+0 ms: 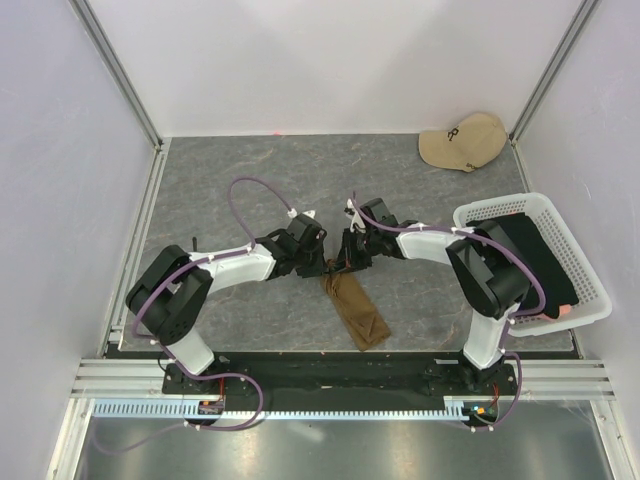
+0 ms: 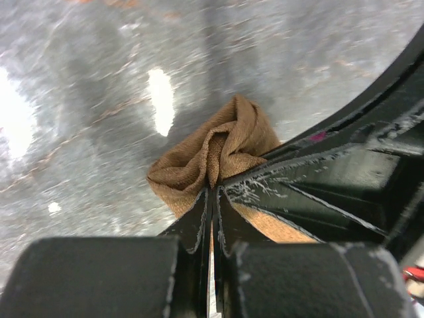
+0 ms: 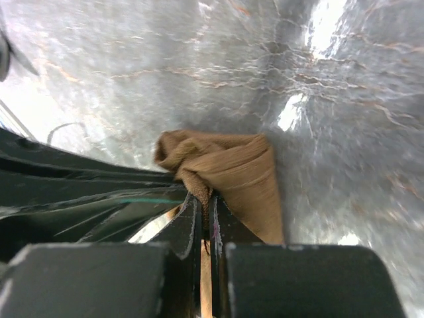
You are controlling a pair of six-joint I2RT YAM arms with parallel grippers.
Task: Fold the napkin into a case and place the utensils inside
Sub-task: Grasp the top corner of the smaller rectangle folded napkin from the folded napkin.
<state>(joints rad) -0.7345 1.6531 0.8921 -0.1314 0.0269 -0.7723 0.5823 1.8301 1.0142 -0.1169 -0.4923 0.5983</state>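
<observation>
Napkin [image 1: 356, 314] lies folded narrow on the table [image 1: 240, 165], its far end pinched by the left gripper [image 2: 212, 192] and right gripper [image 3: 204, 197], both clenched on it

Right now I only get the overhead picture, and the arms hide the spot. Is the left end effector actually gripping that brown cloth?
Observer: Yes. Its wrist view shows the left end effector shut on the napkin's bunched end.
Operator: And the right one?
Observer: The right end effector is shut on a fold of it too.
Operator: Does the cloth lie flat there?
Observer: No, it puckers into ridges at both pinches.
</observation>
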